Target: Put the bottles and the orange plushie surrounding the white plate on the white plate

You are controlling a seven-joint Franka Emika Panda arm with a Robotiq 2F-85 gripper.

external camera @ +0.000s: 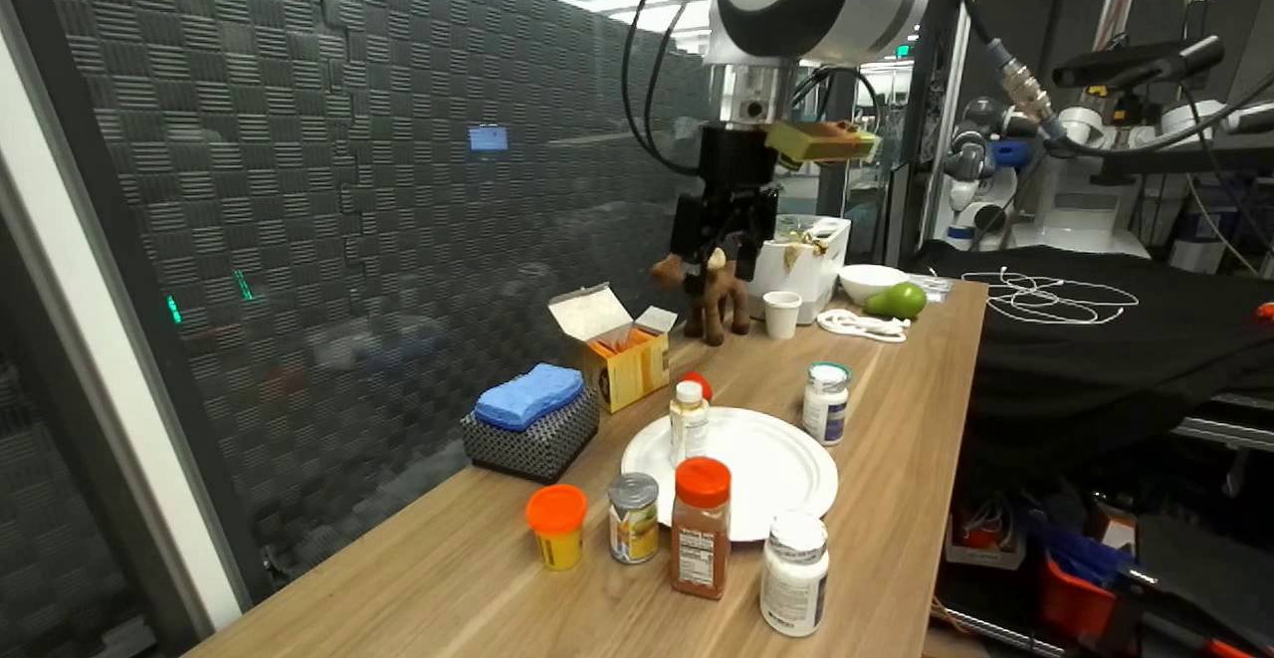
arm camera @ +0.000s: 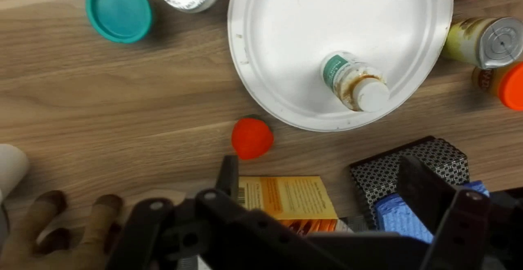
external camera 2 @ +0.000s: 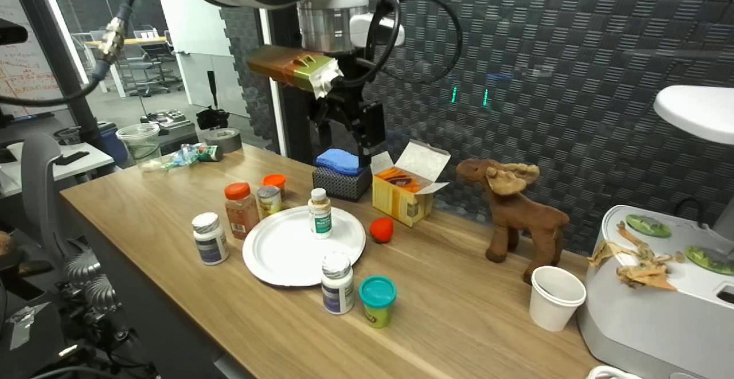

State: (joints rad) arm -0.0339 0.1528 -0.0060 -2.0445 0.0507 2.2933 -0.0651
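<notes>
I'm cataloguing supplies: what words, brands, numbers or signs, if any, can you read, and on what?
No text reads with certainty.
Small bottle on plate, green label: too blurred.
Orange-capped bottle: print too small.
White bottle beside that: too small.
Teal-lidded tub and neighbouring white bottle: too small.
Yellow box: too small.
Can: blurred.
Orange-lidded tub: blurred.
Whiteboard: blurred.

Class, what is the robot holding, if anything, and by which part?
Nothing is held: the jaws stand apart, empty; the toy moose stands clear of them.
</notes>
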